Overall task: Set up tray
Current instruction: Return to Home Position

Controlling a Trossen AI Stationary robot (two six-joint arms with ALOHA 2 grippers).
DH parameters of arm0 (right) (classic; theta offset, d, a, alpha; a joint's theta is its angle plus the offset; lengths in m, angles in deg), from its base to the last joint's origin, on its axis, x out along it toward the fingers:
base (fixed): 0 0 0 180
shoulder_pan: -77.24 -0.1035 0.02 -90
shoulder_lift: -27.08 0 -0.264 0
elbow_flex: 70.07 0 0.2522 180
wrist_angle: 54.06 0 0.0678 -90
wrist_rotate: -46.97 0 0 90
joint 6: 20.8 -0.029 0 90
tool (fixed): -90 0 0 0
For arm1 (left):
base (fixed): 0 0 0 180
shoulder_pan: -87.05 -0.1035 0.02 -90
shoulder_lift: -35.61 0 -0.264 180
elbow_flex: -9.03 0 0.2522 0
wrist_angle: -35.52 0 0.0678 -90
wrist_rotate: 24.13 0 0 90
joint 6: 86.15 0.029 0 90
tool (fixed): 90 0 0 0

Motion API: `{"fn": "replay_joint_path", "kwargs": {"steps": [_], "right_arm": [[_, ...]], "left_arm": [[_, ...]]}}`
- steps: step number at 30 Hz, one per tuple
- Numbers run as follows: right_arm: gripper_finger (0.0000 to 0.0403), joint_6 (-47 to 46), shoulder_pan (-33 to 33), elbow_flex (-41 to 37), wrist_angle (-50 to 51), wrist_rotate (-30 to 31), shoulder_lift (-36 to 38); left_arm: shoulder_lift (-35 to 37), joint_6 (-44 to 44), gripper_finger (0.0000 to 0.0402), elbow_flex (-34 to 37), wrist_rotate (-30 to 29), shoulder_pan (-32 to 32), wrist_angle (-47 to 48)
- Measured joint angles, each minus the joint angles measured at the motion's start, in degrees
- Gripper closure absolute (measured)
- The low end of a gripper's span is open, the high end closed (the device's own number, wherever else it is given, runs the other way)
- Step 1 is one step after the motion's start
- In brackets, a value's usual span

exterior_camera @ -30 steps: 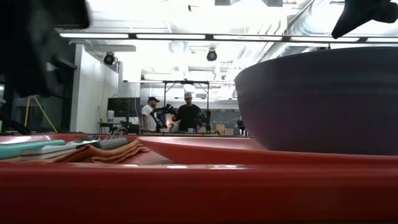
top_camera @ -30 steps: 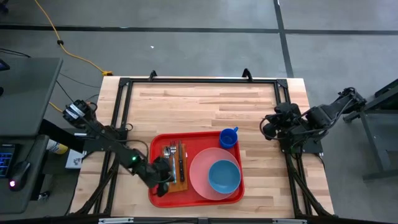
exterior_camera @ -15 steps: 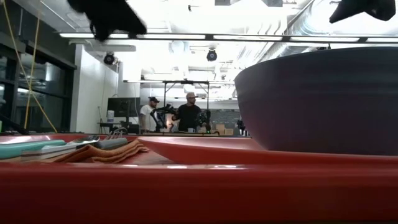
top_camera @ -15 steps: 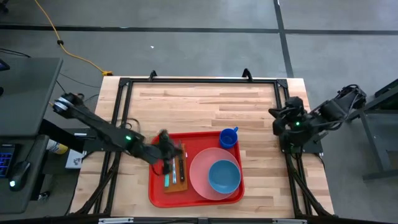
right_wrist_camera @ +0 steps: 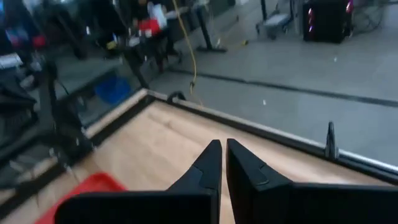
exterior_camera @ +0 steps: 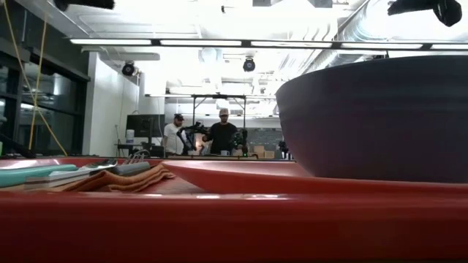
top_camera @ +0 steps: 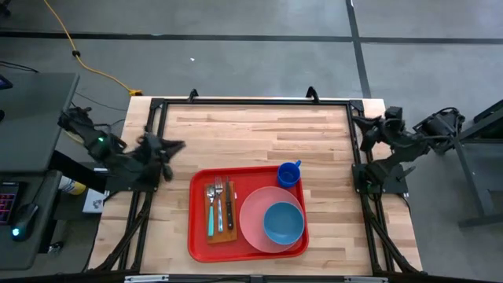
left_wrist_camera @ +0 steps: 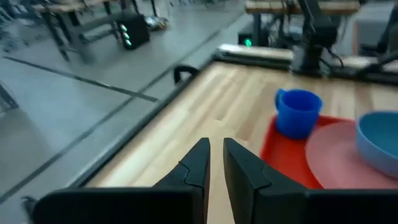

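The red tray (top_camera: 198, 236) lies flat on the wooden table near its front edge. On it lie an orange-brown napkin (top_camera: 230, 233) with a fork, a knife and a teal-handled piece (top_camera: 211, 224), a pink plate (top_camera: 253, 211) bearing a blue bowl (top_camera: 283, 222), and a blue cup (top_camera: 289, 174). My left gripper (top_camera: 178, 145) hangs raised at the table's left edge, clear of the tray. Its fingers (left_wrist_camera: 200, 160) stand a narrow gap apart with nothing between them. My right gripper (top_camera: 365, 127) hangs shut and empty (right_wrist_camera: 221, 149) by the table's right edge.
A black frame (top_camera: 251, 102) runs along the table's far and side edges. Bare wood (top_camera: 251, 134) lies between the tray and the far edge. In the low view, two people (exterior_camera: 212, 137) stand far off in the room behind the table.
My left gripper has risen from the napkin on the tray and swung away toward the table's left edge, tipping up toward level. The cutlery stays on the napkin. My right gripper has drawn back toward the table's far right corner.
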Motion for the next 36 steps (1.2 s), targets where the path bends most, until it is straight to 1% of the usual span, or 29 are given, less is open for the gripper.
{"fn": "replay_joint_path", "kwargs": {"steps": [3, 5, 8, 10, 13, 16, 19, 24, 27, 29, 32, 34, 36], "right_arm": [[0.0403, 1.7, 0.7, -3.1, -3.7, 1.7, 4.2], [0.0403, 2.6, 1.2, -5.8, -6.6, 2.2, 7.3], [0.0403, 4.4, 2.1, -9.1, -12.3, 2.5, 10.4], [0.0403, 5.7, 2.5, -11.0, -15.3, 3.6, 11.2], [0.0403, 6.9, 3.1, -13.7, -17.4, 5.5, 11.9], [0.0403, 7.2, 3.6, -17.2, -22.4, 6.6, 12.4], [0.0403, 8.9, 3.7, -21.9, -30.2, 7.8, 12.7], [0.0403, 13.8, 3.7, -30.2, -46.6, 10.2, 12.7], [0.0403, 17.8, 3.7, -34.2, -56.7, 10.5, 12.8], [0.0403, 21.6, 3.7, -36.6, -64.0, 10.3, 12.7], [0.0403, 28.5, 3.8, -39.4, -74.7, 9.4, 12.8], [0.0403, 32.7, 3.8, -41.0, -81.1, 8.4, 12.8], [0.0403, 37.0, 3.8, -42.8, -87.6, 6.5, 12.7]], "left_arm": [[4.6, -5.2, 0.0325, 0.0, -5.3, 3.7, 8.6], [6.9, -7.6, 0.0325, 0.0, -7.7, 5.9, 12.3], [9.4, -7.2, 0.0325, 0.0, -10.1, 8.4, 14.5], [10.2, -6.2, 0.0325, 0.0, -11.4, 9.4, 15.8], [10.6, -7.7, 0.0325, 0.0, -12.2, 10.0, 20.7], [10.6, -11.5, 0.0325, 0.1, -10.6, 9.9, 24.7], [10.6, -12.7, 0.0325, 2.1, -7.0, 9.9, 22.5], [10.6, -11.5, 0.0325, 8.5, -1.0, 9.9, 11.9], [10.6, -7.2, 0.0325, 13.4, 1.2, 9.9, 0.7], [10.6, -3.7, 0.0325, 16.4, 1.3, 9.9, -7.2], [10.8, 3.6, 0.0326, 22.1, 2.2, 9.7, -20.3], [11.6, 6.7, 0.0332, 26.3, 3.9, 8.4, -28.1], [12.7, 7.4, 0.0344, 30.9, 6.9, 6.0, -36.2]]}}
